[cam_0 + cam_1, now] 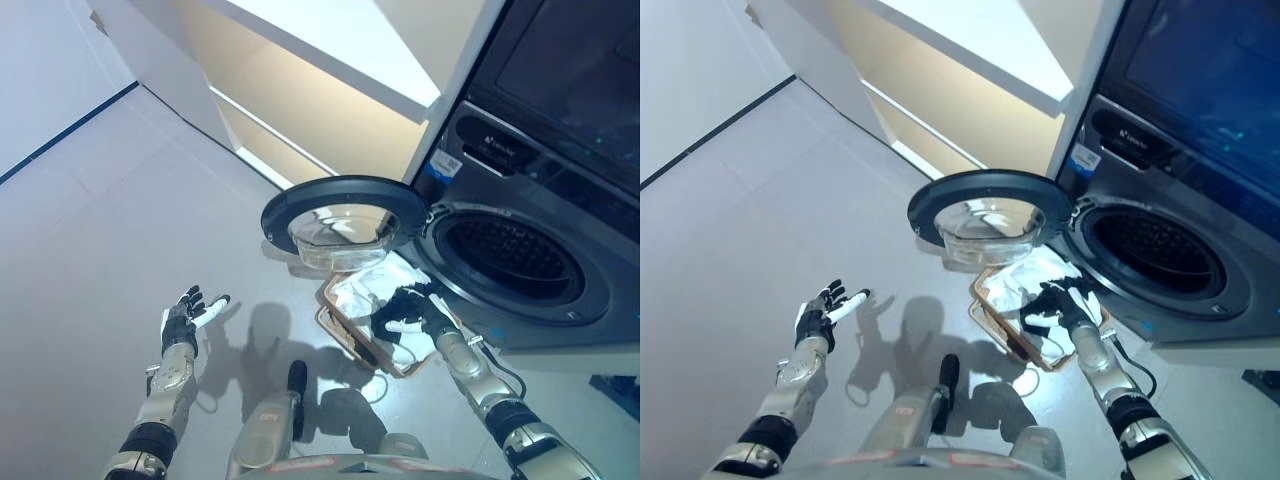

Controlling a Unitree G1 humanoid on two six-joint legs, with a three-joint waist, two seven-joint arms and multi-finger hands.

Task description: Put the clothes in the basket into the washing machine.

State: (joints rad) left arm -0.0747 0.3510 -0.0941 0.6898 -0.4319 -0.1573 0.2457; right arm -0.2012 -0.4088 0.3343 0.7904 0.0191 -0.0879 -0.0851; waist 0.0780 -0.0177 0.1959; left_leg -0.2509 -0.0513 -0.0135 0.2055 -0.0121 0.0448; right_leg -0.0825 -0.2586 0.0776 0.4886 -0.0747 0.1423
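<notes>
A brown basket (338, 330) sits on the floor below the washing machine's open round door (343, 222). White clothes (365, 293) lie in the basket. My right hand (406, 310) hangs over the basket's right side with its fingers spread over the clothes; they do not grip the cloth. It also shows in the right eye view (1060, 308). My left hand (187, 316) is raised over bare floor at the left, fingers spread, holding nothing. The washing machine's drum opening (510, 258) is dark and shows no clothes.
The grey washing machine (560, 170) stands at the right with a dark unit above it. A white and beige cabinet (300, 90) runs along the back. Grey floor (110, 220) spreads to the left.
</notes>
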